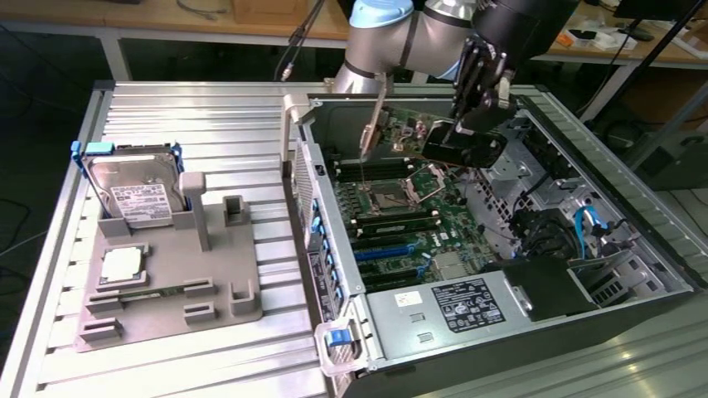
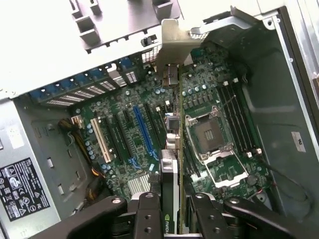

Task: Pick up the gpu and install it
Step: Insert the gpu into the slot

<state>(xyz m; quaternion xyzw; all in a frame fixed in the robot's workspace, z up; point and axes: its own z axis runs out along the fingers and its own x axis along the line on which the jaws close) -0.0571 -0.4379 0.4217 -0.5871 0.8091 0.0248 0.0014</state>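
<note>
Ribbed metal surface [image 1: 166, 108] carries your open computer case [image 1: 619, 199]; your fingers [image 2: 148, 214] grasp the gpu [image 2: 169, 169] edge-on over the motherboard [image 2: 124, 127], toward the case's far end, apparently not seated in a slot.

— What do we see on the tabletop [image 1: 199, 108]?
— Near its edge at the exterior view's left, a grey holder [image 1: 166, 298]; a silver hard drive [image 1: 138, 195] leans in it, and a square processor chip [image 1: 121, 264] lies flat.
— And beside that?
— We see an open computer case [image 2: 279, 99] with its motherboard [image 1: 387, 211] bare and an empty CPU socket [image 2: 212, 137].
</note>
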